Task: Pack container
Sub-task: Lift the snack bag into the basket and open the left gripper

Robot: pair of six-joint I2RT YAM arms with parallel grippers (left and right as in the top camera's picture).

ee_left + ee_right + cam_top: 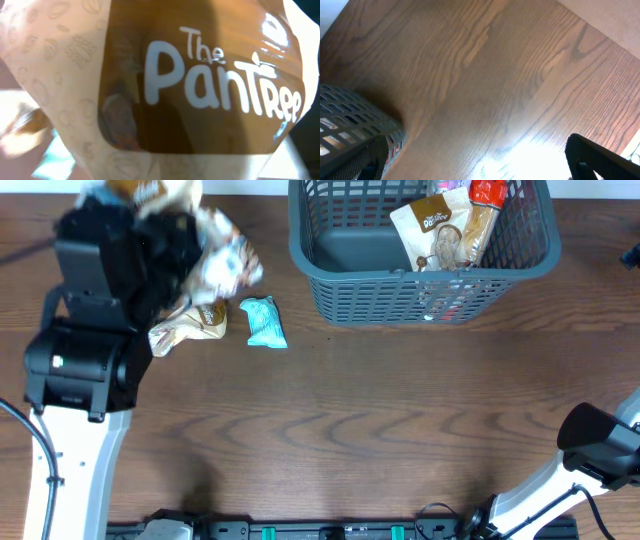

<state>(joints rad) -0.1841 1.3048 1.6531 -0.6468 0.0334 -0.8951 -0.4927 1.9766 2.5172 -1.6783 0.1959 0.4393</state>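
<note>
You are getting the most from the left wrist view: a glossy pouch (200, 100) is filling the frame. It has a brown panel with rounded white lettering reading "The PanTree" and cream borders printed with faint food doodles. That view is hiding the left arm's (95, 310) jaws entirely, and overhead the arm's end is sitting in a blur of crinkled packets (220, 260), but those jaws are gripping the pouch.

Only the overhead view is showing you most of the container (330, 280). It is a blue-grey plastic basket with slotted lattice walls and a thick rim, standing at the far edge of the wood-grain surface (350, 410), to the right of centre. Inside it, a beige stand-up pouch (432, 230) is leaning near the middle beside a red packet (487, 192); their print is too small to read. A teal wrapped bar (265, 321) is lying on the surface between the left arm and the basket, just beside a cream-and-brown pouch (190, 328), possibly the same brand.

The right wrist view is showing the right gripper (475, 150) with its jaws spread wide and holding nothing, above bare wood near a basket corner (350, 120).
</note>
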